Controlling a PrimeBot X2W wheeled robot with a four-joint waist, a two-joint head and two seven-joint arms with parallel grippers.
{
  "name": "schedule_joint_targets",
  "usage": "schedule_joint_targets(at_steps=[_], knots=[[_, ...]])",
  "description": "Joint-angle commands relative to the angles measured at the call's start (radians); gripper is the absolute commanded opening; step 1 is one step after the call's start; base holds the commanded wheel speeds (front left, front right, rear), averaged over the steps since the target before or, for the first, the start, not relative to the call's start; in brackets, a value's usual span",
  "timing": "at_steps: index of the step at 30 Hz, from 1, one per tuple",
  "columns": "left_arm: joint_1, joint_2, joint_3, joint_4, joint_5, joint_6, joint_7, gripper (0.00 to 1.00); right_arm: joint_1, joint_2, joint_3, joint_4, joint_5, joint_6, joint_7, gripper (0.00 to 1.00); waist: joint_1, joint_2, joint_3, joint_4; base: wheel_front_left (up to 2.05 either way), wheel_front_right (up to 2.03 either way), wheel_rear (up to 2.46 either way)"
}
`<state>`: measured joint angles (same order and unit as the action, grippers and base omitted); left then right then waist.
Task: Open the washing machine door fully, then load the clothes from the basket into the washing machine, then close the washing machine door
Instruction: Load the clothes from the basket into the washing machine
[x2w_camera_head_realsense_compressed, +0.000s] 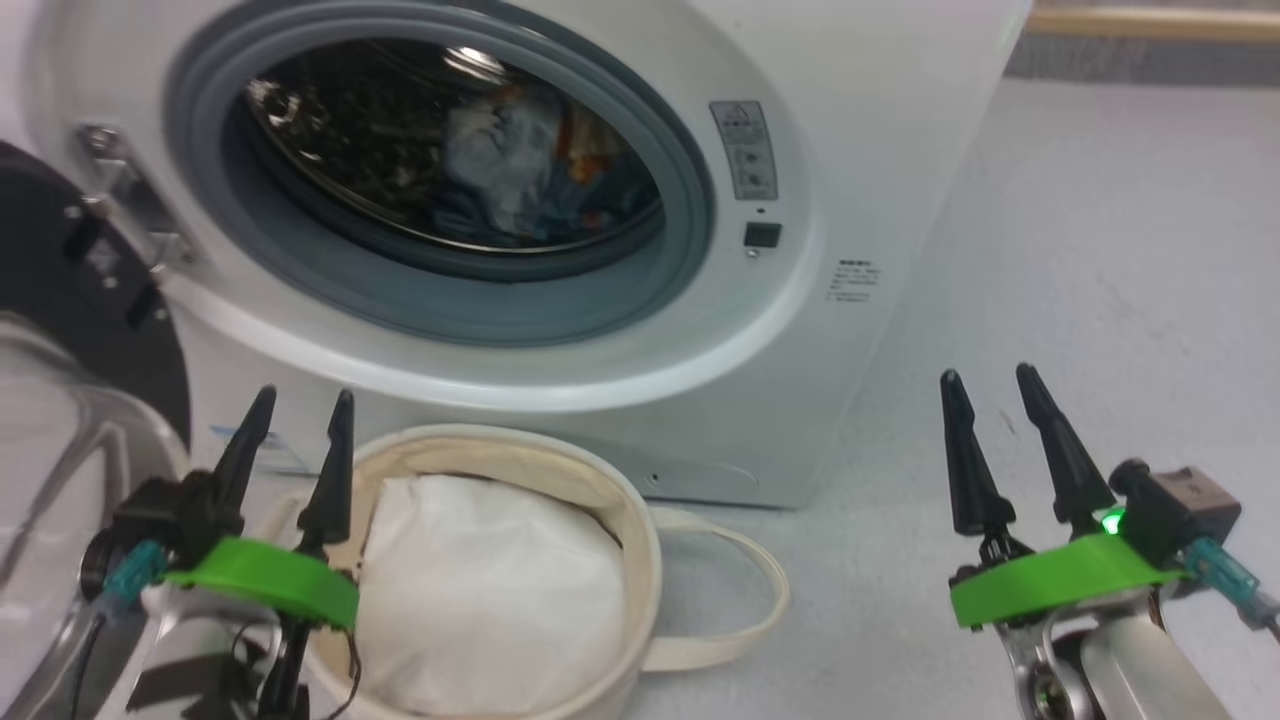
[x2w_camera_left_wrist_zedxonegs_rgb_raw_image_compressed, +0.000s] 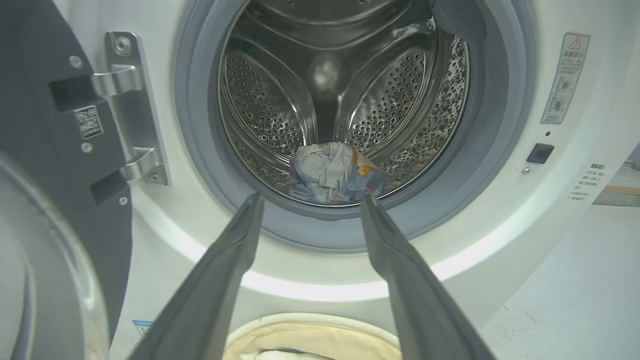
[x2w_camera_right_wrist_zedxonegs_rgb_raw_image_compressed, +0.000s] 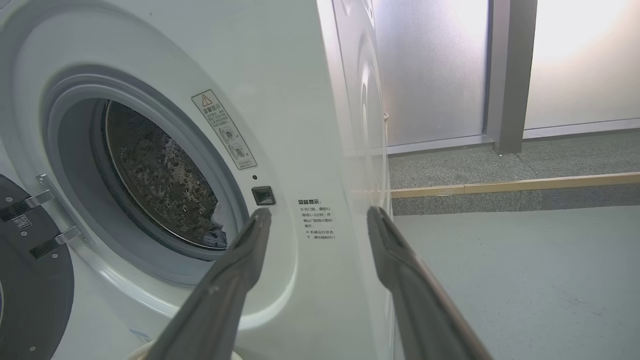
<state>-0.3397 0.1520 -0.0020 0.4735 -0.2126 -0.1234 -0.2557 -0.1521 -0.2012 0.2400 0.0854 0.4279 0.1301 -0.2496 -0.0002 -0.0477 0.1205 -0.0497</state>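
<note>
The clothes (x2w_camera_left_wrist_zedxonegs_rgb_raw_image_compressed: 335, 172) are lying low in the drum of the washing machine (x2w_camera_head_realsense_compressed: 880, 120), so the left tool (x2w_camera_head_realsense_compressed: 304, 392) and right tool (x2w_camera_head_realsense_compressed: 987, 372) are hovering spread and empty, probably readying to close the wide-open door (x2w_camera_head_realsense_compressed: 60, 270). The basket (x2w_camera_head_realsense_compressed: 640, 520) is sitting on the floor just before the machine.

open drum mouth (x2w_camera_left_wrist_zedxonegs_rgb_raw_image_compressed: 320, 95); door (x2w_camera_left_wrist_zedxonegs_rgb_raw_image_compressed: 35, 165) at left

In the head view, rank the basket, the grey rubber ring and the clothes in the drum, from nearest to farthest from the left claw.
From the left claw:
1. basket, just beside and below it on the floor.
2. grey rubber ring, ahead, circling the opening.
3. clothes, farthest, deep inside past the ring.
</note>
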Motion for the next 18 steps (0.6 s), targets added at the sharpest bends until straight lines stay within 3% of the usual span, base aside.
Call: schedule_joint_targets(at_steps=[1,18], knots=[[-0.011,0.018,0.047,-0.049,0.011,-0.002,-0.006,1.0,0.005,-0.022,0.01,-0.039,-0.012,0.001,-0.012,1.0,0.0002,0.0001,-0.023,0.02,0.0,0.0,0.0],[0.016,0.003,0.08,-0.065,0.028,-0.006,-0.006,1.0,0.016,-0.038,-0.009,-0.006,-0.027,0.001,-0.012,1.0,0.0002,0.0001,-0.043,0.056,0.0,0.0,0.0]])
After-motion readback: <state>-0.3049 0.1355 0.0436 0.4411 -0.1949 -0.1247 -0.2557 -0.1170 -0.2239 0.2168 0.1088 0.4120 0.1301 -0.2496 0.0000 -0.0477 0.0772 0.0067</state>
